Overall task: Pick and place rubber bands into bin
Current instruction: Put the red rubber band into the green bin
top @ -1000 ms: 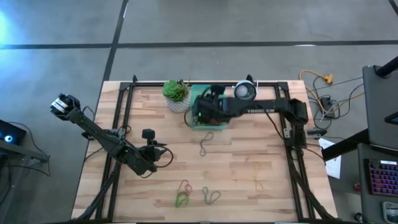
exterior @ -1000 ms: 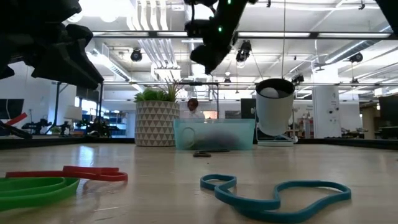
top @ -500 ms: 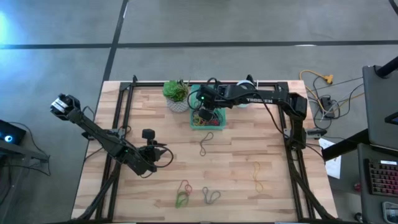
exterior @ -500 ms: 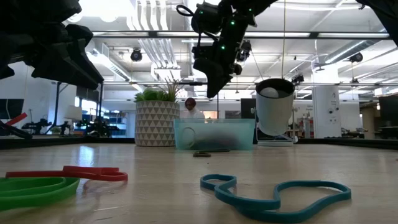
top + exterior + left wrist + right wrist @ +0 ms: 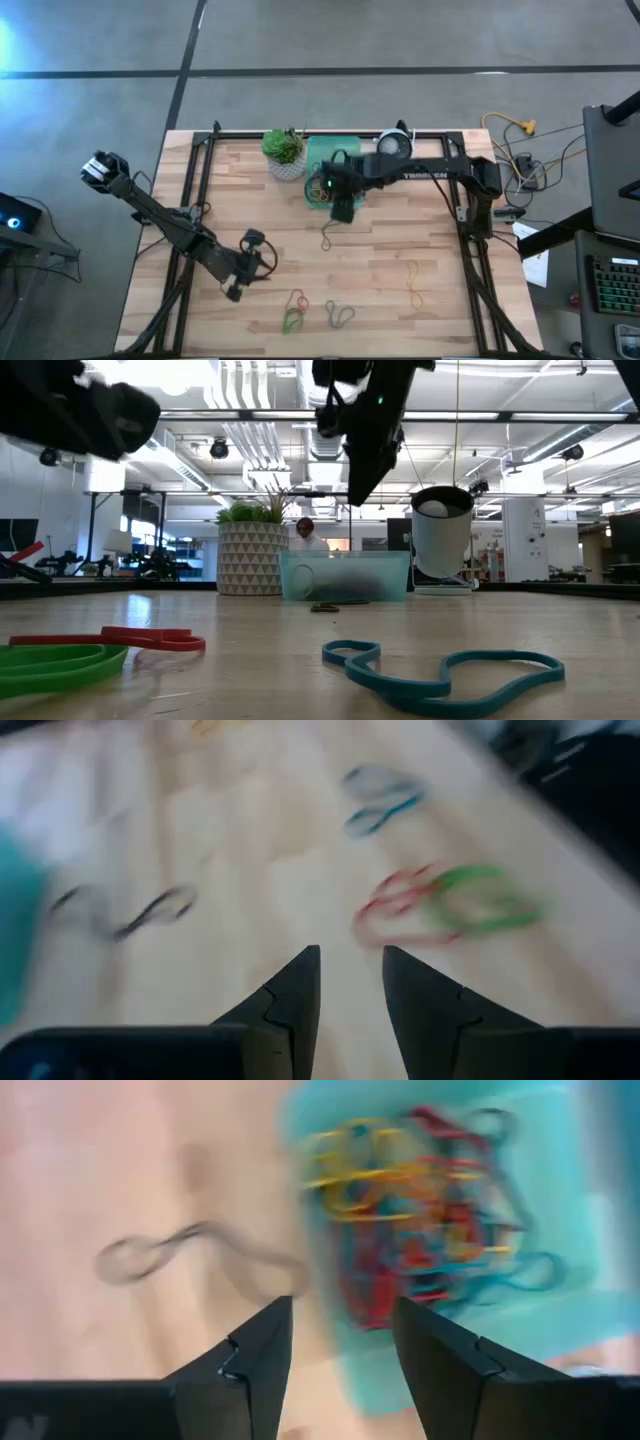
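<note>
The mint-green bin (image 5: pixel 328 160) stands at the table's far middle and holds a heap of coloured rubber bands (image 5: pixel 430 1200). My right gripper (image 5: pixel 340 1330) hangs open and empty above the bin's near wall (image 5: pixel 345 575), fingers pointing down. A dark band (image 5: pixel 330 235) lies flat on the wood just nearer. Red (image 5: pixel 298 299), green (image 5: pixel 291 320) and teal (image 5: pixel 340 315) bands lie by the near edge, and a yellow one (image 5: pixel 415 285) to the right. My left gripper (image 5: pixel 350 980) is open and empty above the wood, short of the red (image 5: pixel 395 905) and green (image 5: pixel 480 900) bands.
A white pot with a green plant (image 5: pixel 284 152) stands left of the bin, and a round white-and-dark device (image 5: pixel 394 146) to its right. Black frame rails (image 5: pixel 195 200) run along the table's sides. Bare wood lies between the bin and the near bands.
My right gripper has come from over the bin toward the table's near edge, and it now hangs above the bin's near wall. My left gripper has gone toward the near edge and a little right, toward the red and green bands.
</note>
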